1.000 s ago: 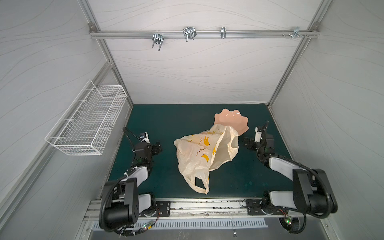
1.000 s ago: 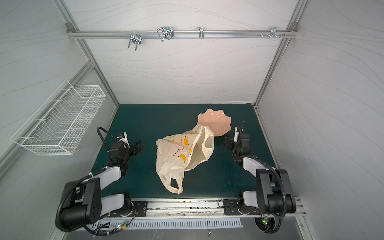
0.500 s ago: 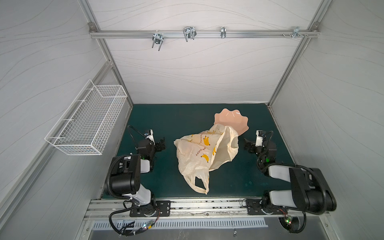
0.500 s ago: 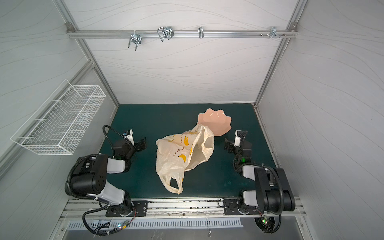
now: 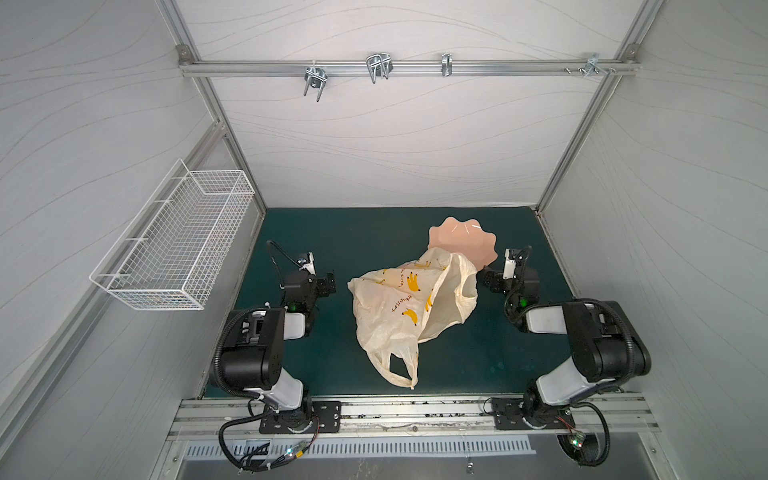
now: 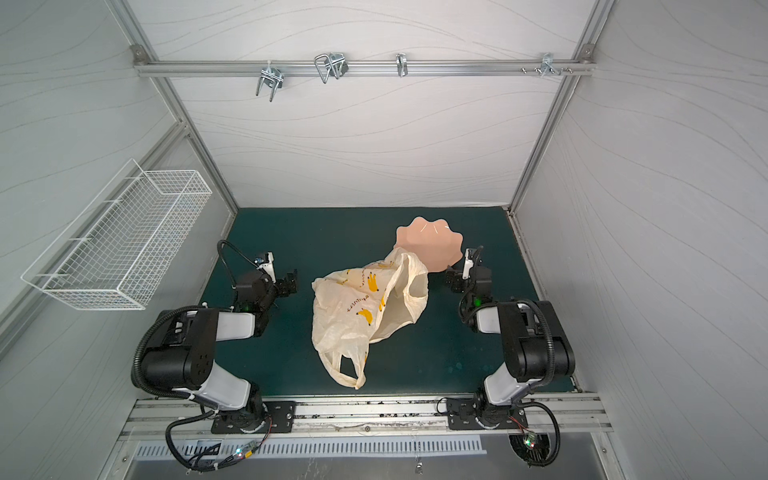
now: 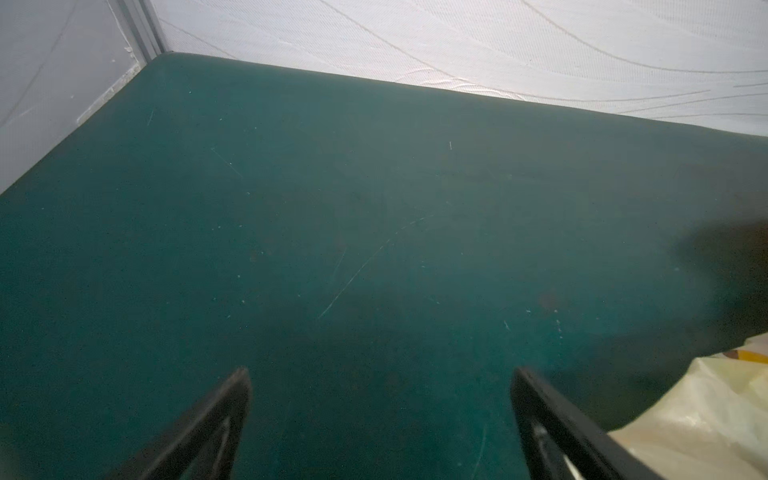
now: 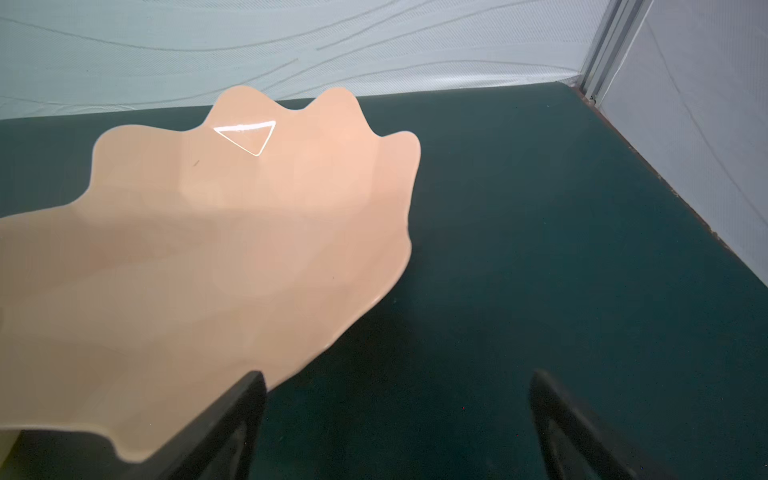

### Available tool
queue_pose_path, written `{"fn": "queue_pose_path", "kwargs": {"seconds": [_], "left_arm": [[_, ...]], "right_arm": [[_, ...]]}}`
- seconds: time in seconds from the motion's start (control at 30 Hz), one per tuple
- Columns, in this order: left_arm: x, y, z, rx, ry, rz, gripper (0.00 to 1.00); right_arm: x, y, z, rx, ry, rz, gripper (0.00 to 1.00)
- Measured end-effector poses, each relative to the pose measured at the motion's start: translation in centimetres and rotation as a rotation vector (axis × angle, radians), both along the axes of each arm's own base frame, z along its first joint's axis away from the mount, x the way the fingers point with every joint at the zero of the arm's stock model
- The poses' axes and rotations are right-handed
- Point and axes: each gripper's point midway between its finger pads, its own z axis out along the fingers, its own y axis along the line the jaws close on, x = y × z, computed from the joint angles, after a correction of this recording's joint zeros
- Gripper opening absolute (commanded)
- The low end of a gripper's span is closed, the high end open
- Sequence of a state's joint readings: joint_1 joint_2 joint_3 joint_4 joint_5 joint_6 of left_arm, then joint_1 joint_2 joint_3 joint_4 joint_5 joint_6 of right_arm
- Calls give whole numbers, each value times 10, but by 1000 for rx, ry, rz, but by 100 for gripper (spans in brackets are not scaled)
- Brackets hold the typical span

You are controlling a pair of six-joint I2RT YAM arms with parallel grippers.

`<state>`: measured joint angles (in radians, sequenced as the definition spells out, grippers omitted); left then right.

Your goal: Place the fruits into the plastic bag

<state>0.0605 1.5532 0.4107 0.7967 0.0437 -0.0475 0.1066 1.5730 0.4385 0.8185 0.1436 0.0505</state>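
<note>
At the near edge of the green table (image 5: 332, 249), in both top views, one loop handle (image 5: 399, 379) (image 6: 345, 379) of the plastic bag (image 5: 390, 307) (image 6: 349, 316) lies flat and points toward the arm bases. Behind it, the cream body of the bag lies on its side in the middle of the table, between the two arms. It is crinkled and printed with yellow banana bunches and dark letters. Its mouth gapes toward the right arm, and the folds hide what is inside.

The left claw (image 5: 328, 284) (image 6: 291, 282) is low over the table just beside the left edge of the bag, apart from it. In the left wrist view its jaws stand wide apart with only bare table between them, and a corner of the bag shows at the side.

The right claw (image 5: 487, 281) (image 6: 452, 282) is near the right edge of the bag. In the right wrist view its jaws also stand wide apart and hold nothing. One jaw shows in front of the wavy rim of the pink dish (image 8: 208, 270); I cannot tell whether it touches the rim.

Farther back, the far end of the bag covers the near rim of the dish. A white wire basket (image 5: 174, 249) (image 6: 120, 253) hangs on the left wall. High on the back wall, a metal rail (image 5: 498, 68) (image 6: 457, 68) carries hooks (image 5: 378, 68).
</note>
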Motion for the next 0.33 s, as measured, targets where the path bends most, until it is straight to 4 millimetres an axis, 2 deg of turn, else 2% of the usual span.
{"fn": "queue_pose_path", "kwargs": {"seconds": [0.33], "left_arm": [[-1,3,-3,9,12,13,99]], "right_arm": [[-1,-4,-3,-2,12,-12,99]]}}
